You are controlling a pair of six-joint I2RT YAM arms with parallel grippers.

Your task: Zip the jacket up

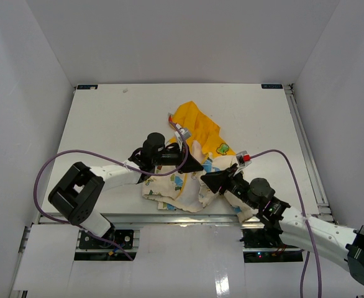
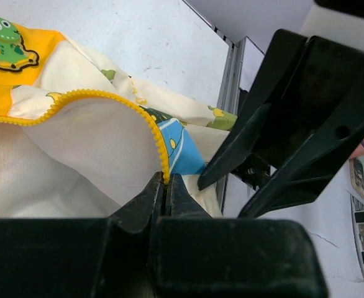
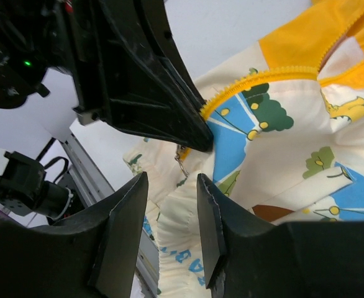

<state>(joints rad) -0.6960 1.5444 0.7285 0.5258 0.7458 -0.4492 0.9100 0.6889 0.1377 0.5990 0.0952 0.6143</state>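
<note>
No text, label or number is legible in any view.

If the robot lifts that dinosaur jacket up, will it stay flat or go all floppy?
Probably floppy: the jacket already lies bunched in folds on the table. It looks thin, so it would likely dangle from where the left claw pinches its yellow zipper edge. Pushed, it would probably crumple rather than slide whole.
</note>
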